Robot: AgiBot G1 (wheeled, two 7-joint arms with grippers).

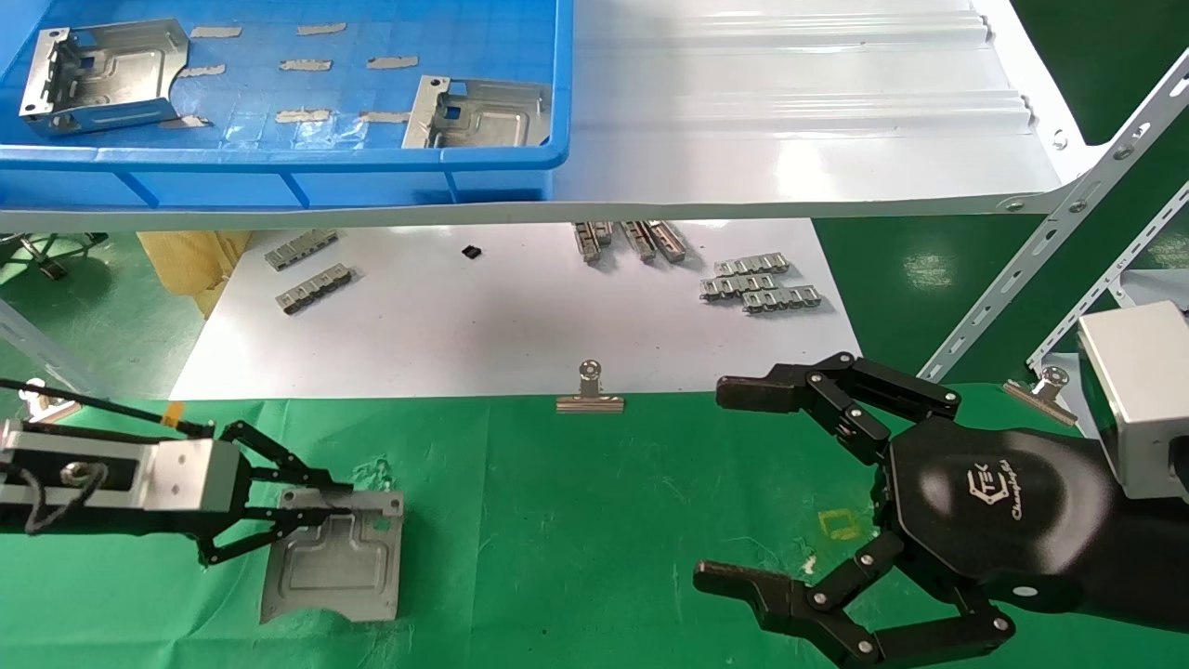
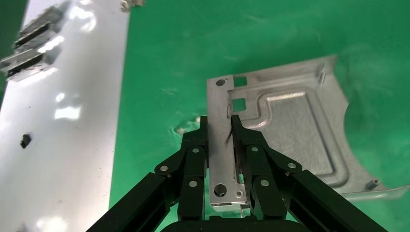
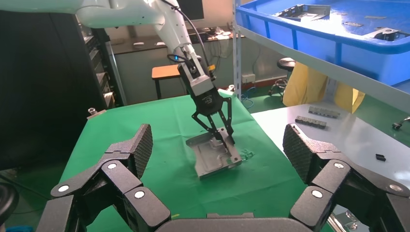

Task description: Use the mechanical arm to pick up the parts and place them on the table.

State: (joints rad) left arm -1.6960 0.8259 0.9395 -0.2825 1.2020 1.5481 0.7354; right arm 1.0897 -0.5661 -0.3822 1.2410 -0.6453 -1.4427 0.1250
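Bracket [image 1: 334, 557] is clamped by its folded flange between the closed fingers of the left gripper [image 1: 311, 514], its plate resting on the green table [image 1: 576, 520]. Right of the bracket, the right gripper [image 1: 743, 492] is held over the table with fingers spread wide, empty.

Shiny embossed metal part [image 1: 333, 555] on wrinkled green cloth table [image 1: 576, 520]

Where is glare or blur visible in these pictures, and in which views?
Head view: strong glare washes over the white ribbed shelf. Left wrist view: bright reflections on the white board; the part in the left hand shines at its far corner. Right wrist view: the right hand fingers look soft up close.
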